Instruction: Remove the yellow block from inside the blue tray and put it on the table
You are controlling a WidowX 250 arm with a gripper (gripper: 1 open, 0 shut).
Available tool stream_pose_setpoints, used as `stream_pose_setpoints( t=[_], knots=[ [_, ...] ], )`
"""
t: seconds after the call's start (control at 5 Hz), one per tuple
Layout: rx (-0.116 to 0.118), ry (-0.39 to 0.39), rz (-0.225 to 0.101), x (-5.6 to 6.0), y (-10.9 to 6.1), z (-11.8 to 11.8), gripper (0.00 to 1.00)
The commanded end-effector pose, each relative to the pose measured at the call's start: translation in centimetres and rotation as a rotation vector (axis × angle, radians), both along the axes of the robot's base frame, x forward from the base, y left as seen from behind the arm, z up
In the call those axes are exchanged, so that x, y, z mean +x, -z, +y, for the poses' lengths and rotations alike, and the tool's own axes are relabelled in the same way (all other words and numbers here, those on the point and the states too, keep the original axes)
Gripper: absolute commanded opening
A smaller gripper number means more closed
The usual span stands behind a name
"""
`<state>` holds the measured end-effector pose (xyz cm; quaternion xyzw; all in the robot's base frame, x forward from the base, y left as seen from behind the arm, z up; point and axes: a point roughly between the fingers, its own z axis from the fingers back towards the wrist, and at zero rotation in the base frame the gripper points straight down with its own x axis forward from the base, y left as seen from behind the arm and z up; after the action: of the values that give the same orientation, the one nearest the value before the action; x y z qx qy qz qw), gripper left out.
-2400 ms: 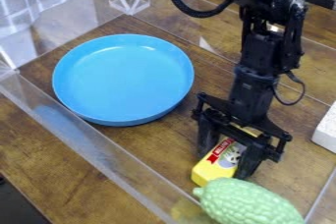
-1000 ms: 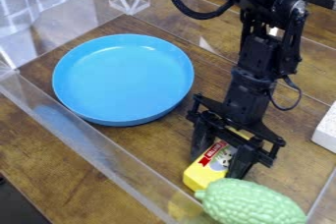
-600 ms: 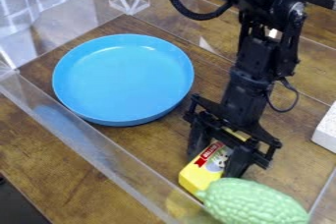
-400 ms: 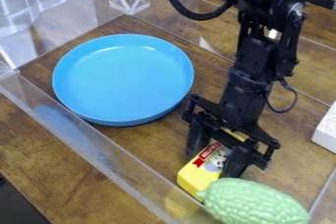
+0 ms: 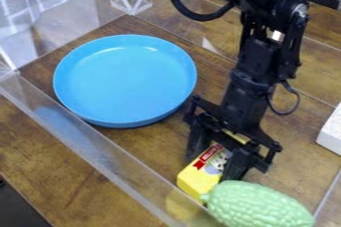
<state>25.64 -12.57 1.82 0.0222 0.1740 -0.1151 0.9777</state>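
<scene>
The yellow block (image 5: 196,178), with its red-and-white label, sits low at the table (image 5: 200,34) surface, outside the blue tray (image 5: 123,77) and to the tray's lower right. My gripper (image 5: 224,157) points steeply down over the block's upper end and is shut on it. The black fingers (image 5: 194,134) straddle the block, hiding part of its label. The blue tray holds nothing.
A bumpy green gourd toy (image 5: 261,207) lies right beside the block at the bottom edge. A white object (image 5: 330,131) shows at the right edge. A clear plastic sheet (image 5: 74,156) runs along the front and left sides.
The gripper and the yellow block have crept slightly toward the lower left, closer to the front plastic sheet. The tray has not moved, but the green toy has shifted slightly to the right.
</scene>
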Motion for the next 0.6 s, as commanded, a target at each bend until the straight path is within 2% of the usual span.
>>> stream_pose_setpoints(
  t=[0.0, 0.4],
  knots=[
    [-0.022, 0.021, -0.048, 0.30, -1.67, -0.24, 0.00],
    [-0.020, 0.022, -0.040, 0.19, -1.82, -0.08, 0.00]
  ],
)
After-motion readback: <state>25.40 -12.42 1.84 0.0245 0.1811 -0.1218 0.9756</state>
